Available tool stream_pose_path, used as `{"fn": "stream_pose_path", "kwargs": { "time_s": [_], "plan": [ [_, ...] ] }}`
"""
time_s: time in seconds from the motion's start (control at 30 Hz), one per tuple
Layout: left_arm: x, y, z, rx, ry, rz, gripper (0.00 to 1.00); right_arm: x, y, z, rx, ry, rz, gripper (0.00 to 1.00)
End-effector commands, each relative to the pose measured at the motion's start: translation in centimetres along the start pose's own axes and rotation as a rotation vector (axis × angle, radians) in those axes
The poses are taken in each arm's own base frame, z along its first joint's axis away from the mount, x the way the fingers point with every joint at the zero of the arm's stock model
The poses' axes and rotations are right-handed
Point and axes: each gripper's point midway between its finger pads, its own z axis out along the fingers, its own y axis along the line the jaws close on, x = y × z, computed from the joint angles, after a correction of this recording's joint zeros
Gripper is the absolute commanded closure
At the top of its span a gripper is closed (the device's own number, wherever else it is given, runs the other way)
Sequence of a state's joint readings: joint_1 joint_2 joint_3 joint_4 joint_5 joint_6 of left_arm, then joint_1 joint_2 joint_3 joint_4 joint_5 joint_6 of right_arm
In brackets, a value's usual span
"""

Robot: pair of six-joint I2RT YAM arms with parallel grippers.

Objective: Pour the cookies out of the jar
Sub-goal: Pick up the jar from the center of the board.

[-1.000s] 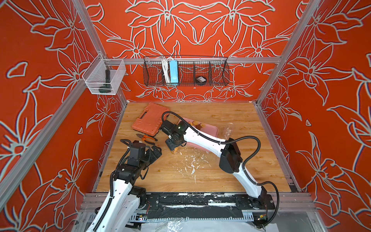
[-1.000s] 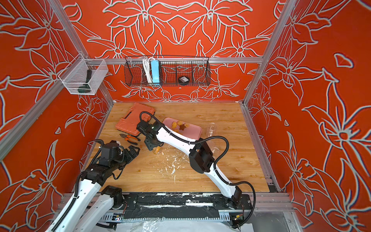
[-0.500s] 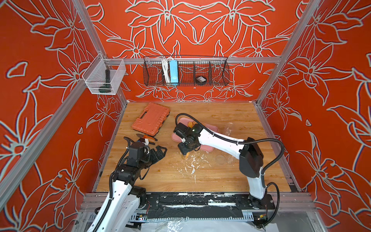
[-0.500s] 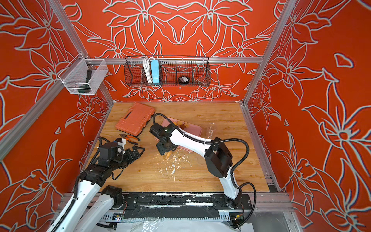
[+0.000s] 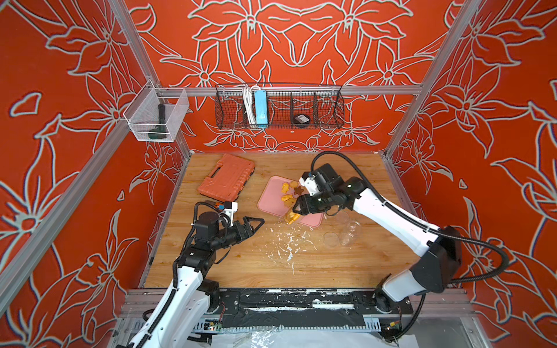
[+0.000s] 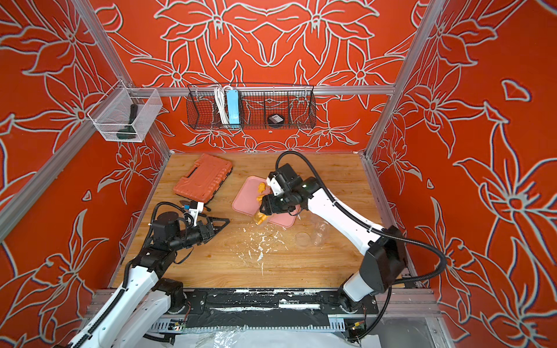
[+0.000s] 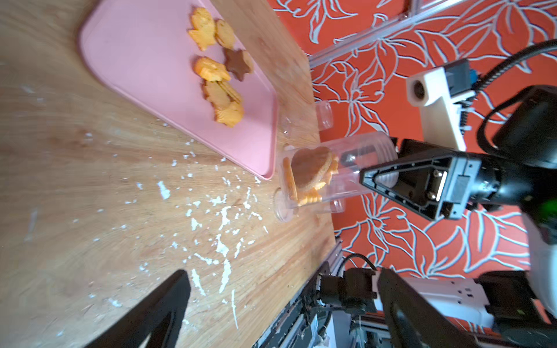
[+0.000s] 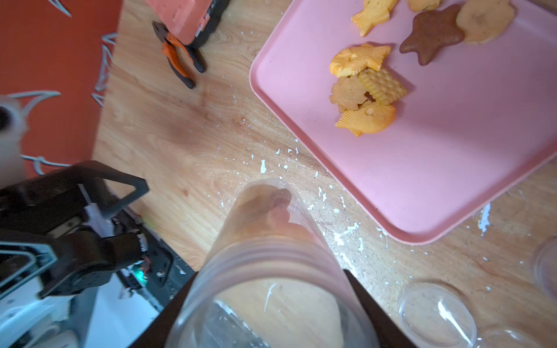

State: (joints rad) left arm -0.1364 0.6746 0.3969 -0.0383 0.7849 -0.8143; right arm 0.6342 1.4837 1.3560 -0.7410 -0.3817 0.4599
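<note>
Several cookies lie on the pink tray. The rest are bunched at one end of the clear jar. The right end effector is clamped on the jar's ribbed end. The loaded end slants down toward the bench, just off the tray's near edge rather than over its middle. I cannot tell from these views whether that low end is the mouth or the base. The ribs by the fingers suggest the mouth is up at the grip. The left end effector hangs spread wide and empty, well apart from the jar.

To pour well, I would first carry the jar inward until it sits above bare pink. Otherwise cookies would drop among the white crumbs. Then roll the wrist slowly until the mouth is lowest and let the cookies slide. A small shake should free the heart-shaped one lying flat against the wall. Keep the squeeze firm, since smooth plastic may twist in the grip. Keep the elbow clear of the loose lid close by.
</note>
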Motion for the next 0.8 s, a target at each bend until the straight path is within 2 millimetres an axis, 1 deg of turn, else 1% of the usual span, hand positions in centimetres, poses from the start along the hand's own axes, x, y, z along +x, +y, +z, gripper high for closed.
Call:
{"fn": "stream_pose_path", "kwargs": {
  "time_s": [0.0, 0.13, 0.23, 0.33, 0.47, 0.6, 0.77],
  "plan": [
    [-0.2, -5.1, -0.4, 0.228, 0.055, 0.088, 0.02, -0.2, 2.3, -2.2, -0.201, -0.046, 0.065, 0.4],
    [-0.4, -7.6, -0.8, 0.3, 0.102, 0.129, 0.02, -0.9, 2.6, -4.5, -0.332, -0.106, 0.155, 0.4],
    [-0.6, -8.9, -1.0, 0.367, 0.118, 0.113, 0.02, -1.6, 3.3, -6.0, -0.439, -0.155, 0.199, 0.39],
    [-0.7, -9.7, -1.0, 0.405, 0.131, 0.089, 0.02, -2.6, 4.2, -7.6, -0.541, -0.199, 0.221, 0.39],
    [-0.5, -10.8, -0.6, 0.443, 0.161, 0.087, 0.02, -3.6, 5.6, -9.6, -0.655, -0.252, 0.226, 0.4],
    [-0.3, -12.5, 0.2, 0.48, 0.198, 0.094, 0.02, -4.0, 6.7, -11.2, -0.724, -0.295, 0.2, 0.4],
    [-0.3, -15.7, 0.9, 0.549, 0.242, 0.142, 0.02, -3.9, 7.4, -12.5, -0.761, -0.321, 0.175, 0.4]
  ]
}}
